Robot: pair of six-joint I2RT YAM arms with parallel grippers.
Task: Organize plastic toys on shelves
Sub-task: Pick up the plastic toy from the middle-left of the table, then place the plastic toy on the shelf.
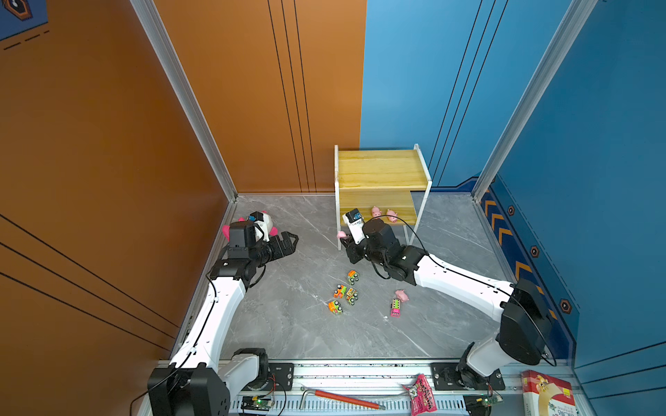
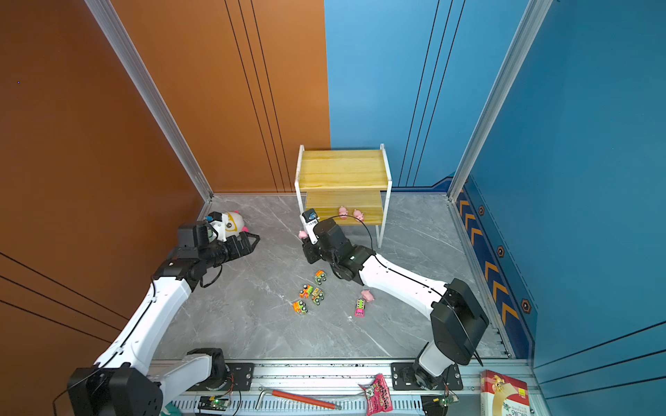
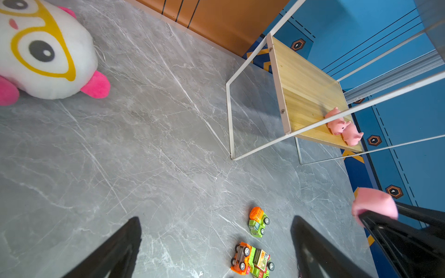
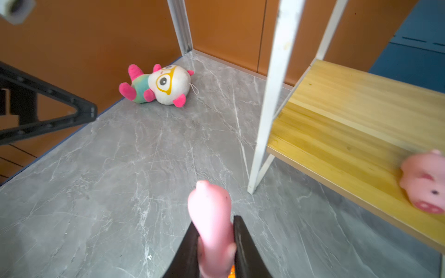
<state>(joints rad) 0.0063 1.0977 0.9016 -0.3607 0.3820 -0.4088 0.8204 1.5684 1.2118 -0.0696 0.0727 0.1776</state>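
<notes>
Progress early: right pincer (image 4: pixel 215 225) pinches small pink rubbery pig (image 4: pixel 208 202) beside yellow-wood, white-framed two-tier shelf (image 1: pixel 378 169), two pink pigs (image 1: pixel 376 212) on lower board (image 1: pixel 374 201) beyond it, fourth pig (image 1: pixel 402 295) plus five plastic trucks (image 1: pixel 352 296) loose in front of the shelf, left pincer (image 1: pixel 291 244) spread, empty.

Left arm (image 1: pixel 216 317) and right arm (image 1: pixel 465 284): white tubular links are alternating with bulky black joint housings. A thin black cable is running along each white link, fastened by small white clips. Black base plates (image 1: pixel 279 374) are carrying silver screws. The fingers (image 4: pixel 85 112) are showing as black open triangular frames.
</notes>
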